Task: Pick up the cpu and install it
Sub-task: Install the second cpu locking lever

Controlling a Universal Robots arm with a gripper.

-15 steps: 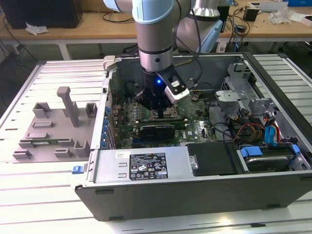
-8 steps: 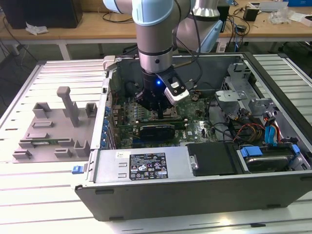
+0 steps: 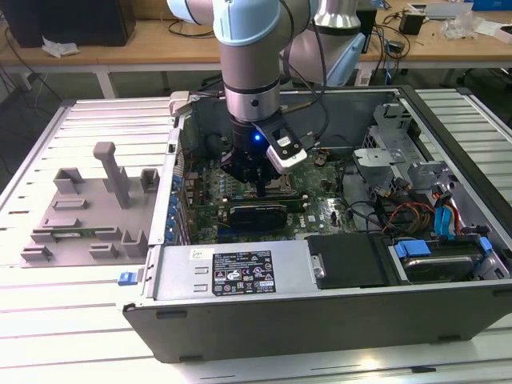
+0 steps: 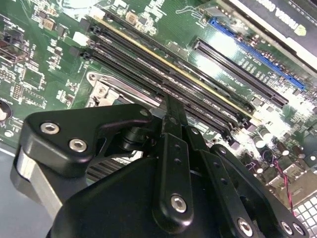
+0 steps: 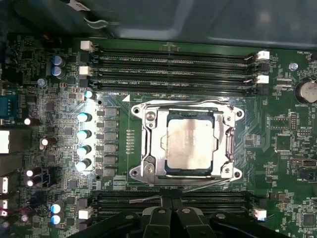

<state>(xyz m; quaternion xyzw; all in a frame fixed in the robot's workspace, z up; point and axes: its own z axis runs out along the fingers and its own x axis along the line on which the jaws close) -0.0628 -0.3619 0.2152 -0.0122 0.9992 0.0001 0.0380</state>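
Observation:
The cpu [image 5: 190, 144], a small square chip with a silvery top plate, lies flat inside the metal-framed socket [image 5: 148, 148] on the green motherboard [image 5: 119, 144]. In the first wrist view my gripper [image 5: 171, 197] stands just beside the socket's edge, over a memory slot, its black fingers pressed together with nothing between them. In the second wrist view the gripper [image 4: 171, 103] points at the long dark memory slots [image 4: 208, 94]. In the exterior view the gripper [image 3: 260, 190] reaches down into the open computer case [image 3: 240, 328], onto the board's middle.
A grey plastic tray [image 3: 88, 216] with blocky posts lies outside the case at the exterior view's left. Inside the case are a black cover [image 3: 352, 260], drive bays with blue tabs [image 3: 432, 248] and loose cables [image 3: 408, 210]. A thin socket lever [image 5: 208, 182] runs along the socket.

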